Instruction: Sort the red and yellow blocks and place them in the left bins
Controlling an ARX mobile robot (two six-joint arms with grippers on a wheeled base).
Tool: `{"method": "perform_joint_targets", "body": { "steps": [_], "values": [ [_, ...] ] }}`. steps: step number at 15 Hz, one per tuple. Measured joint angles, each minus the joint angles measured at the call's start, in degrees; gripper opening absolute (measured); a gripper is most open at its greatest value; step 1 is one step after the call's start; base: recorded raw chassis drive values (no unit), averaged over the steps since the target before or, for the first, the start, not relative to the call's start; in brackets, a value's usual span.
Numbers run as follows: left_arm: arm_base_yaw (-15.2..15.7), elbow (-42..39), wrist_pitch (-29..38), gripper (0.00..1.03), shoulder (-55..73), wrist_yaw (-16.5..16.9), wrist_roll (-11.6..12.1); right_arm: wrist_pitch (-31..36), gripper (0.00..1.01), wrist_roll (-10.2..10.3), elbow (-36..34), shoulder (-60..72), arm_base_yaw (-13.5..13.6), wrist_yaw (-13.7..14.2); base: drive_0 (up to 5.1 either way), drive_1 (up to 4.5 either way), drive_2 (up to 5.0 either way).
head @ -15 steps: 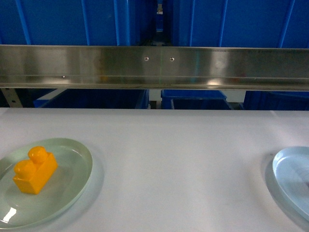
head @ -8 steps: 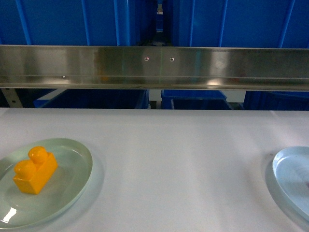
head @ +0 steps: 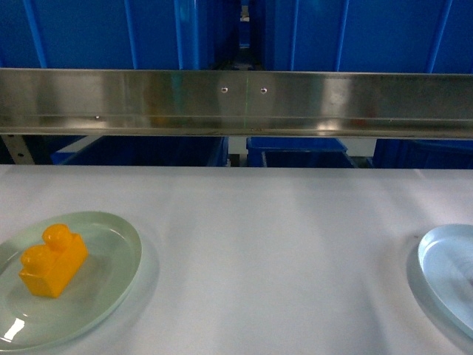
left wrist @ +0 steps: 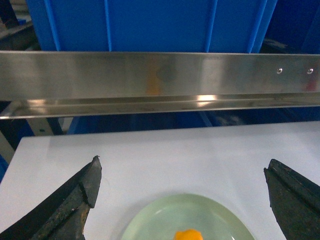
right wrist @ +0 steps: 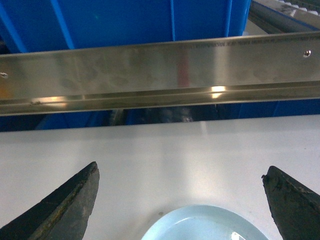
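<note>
My left gripper (left wrist: 182,200) hangs wide open over the pale-green plate (left wrist: 150,222), nothing between the fingers (left wrist: 75,197). The yellow block (head: 53,260) lies on that plate (head: 111,288), studs up, at the near left of the white table (head: 281,244); from the wrist I only catch its orange top (left wrist: 188,234). My right gripper (right wrist: 180,200) is spread open too, empty, above the pale-blue plate (right wrist: 200,222), which sits at the table's right edge (head: 447,274), well apart from the green one. Past the table runs a steel rail (head: 236,102). Behind it stand the blue bins (head: 96,33), more below the rail (head: 295,150). Red block: can't see it.
</note>
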Motion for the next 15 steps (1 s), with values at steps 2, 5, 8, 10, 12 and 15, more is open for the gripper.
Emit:
{"method": "perform_joint_targets", "body": {
  "steps": [2, 5, 8, 10, 12, 15],
  "values": [
    [-0.66, -0.15, 2.05, 0.98, 7.21, -0.24, 1.49, 2.32, 0.98, -2.29, 0.39, 5.84, 0.79, 3.39, 0.0, 0.0, 0.0],
    [-0.11, -1.14, 5.44, 0.98, 3.74, -3.02, -0.31, 3.85, 0.98, -2.29, -0.24, 4.63, 0.83, 3.48, 0.0, 0.0, 0.0],
    [0.02, -1.07, 4.9, 0.98, 4.22, -3.02, -0.5, 3.76, 0.98, -2.29, -0.24, 4.63, 0.83, 3.5, 0.0, 0.0, 0.0],
    [0.02, -1.07, 4.94, 0.98, 4.33, -3.02, -0.5, 3.67, 0.98, -2.29, -0.24, 4.63, 0.83, 3.5, 0.0, 0.0, 0.0],
    [0.02, -1.07, 4.98, 0.98, 4.33, -3.02, -0.5, 3.69, 0.98, -2.29, -0.24, 4.63, 0.83, 3.5, 0.0, 0.0, 0.0],
    [0.02, -1.07, 4.2, 0.98, 4.33, -2.54, -0.5, 4.24, 0.98, -2.78, -1.11, 4.61, 1.64, 4.46, 0.0, 0.0, 0.0]
  ]
}}
